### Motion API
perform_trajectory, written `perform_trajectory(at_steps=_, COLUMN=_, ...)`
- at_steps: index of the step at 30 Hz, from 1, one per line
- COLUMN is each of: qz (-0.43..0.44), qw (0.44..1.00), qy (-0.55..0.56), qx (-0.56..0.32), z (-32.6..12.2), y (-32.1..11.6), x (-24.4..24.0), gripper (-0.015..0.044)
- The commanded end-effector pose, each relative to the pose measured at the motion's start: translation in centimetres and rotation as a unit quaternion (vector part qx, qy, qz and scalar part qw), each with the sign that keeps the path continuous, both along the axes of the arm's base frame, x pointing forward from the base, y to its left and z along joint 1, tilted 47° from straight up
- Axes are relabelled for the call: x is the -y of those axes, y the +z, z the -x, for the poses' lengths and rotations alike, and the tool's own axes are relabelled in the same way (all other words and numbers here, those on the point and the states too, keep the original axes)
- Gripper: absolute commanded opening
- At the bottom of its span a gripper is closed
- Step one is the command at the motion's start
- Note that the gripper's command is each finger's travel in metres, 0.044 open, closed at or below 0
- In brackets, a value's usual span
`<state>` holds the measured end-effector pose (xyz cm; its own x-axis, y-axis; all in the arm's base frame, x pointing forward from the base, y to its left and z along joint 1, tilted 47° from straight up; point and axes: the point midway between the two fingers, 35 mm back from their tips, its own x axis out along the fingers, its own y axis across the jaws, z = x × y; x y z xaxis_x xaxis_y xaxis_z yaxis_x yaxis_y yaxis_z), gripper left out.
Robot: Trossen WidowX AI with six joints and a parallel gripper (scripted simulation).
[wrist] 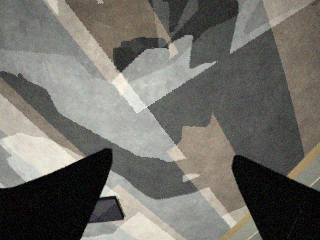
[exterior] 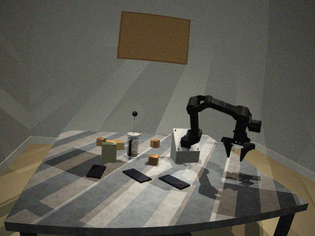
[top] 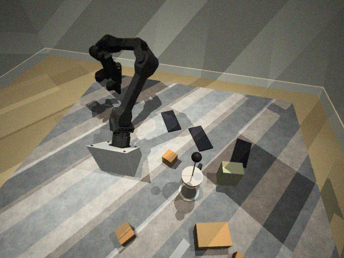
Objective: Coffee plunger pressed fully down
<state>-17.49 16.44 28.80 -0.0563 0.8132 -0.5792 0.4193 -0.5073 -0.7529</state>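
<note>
Table (exterior: pixel 142 213), patterned in grey and tan bands, is carrying everything; the robot's white base block (exterior: pixel 184 149) is serving as landmark here.

Arm (exterior: pixel 218 105) is rising from the block and arching away from the clutter, hanging its gripper (exterior: pixel 236 153) over the table's far side from the press, near the edge. Likely a parked, out-of-the-way pose: the wrist view shows mostly bare patterned surface, with a dark flat slab low between the fingers.

French press (exterior: pixel 133 144) is standing upright on the opposite side of the block from the gripper, well apart from it. An olive box (exterior: pixel 109 151) is sitting just beside the press, farther from the block. Large orange box (top: pixel 213 235) is lying beyond the press; smaller orange cubes (exterior: pixel 153 159) are lying between press and block. Three dark flat slabs (exterior: pixel 137 175) are lying in a row out from the block.

Plunger rod is standing fully raised, black knob (exterior: pixel 134 113) riding high above the lid (exterior: pixel 133 133) — so pressing is not yet begun, by my reading.

Fingers are standing wide apart and pointing down, holding nothing. Wide suits a later approach over the knob. A push straight down the rod would be needed; any sideways load so high up risks tipping the press.
</note>
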Motion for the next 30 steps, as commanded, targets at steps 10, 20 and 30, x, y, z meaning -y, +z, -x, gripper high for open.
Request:
perform_trajectory(at_steps=10, qz=0.039, qw=0.993, qy=-0.104, qx=-0.034, z=-2.6, y=-1.8, x=-3.3, gripper=0.0440)
perform_trajectory(at_steps=20, qz=0.095, qw=0.940, qy=-0.307, qx=-0.116, z=-9.9, y=-4.2, x=-8.3, gripper=0.0440)
perform_trajectory(at_steps=30, qz=0.129, qw=0.820, qy=-0.503, qx=-0.241, z=-18.9, y=-7.6, x=-11.2, gripper=0.0440)
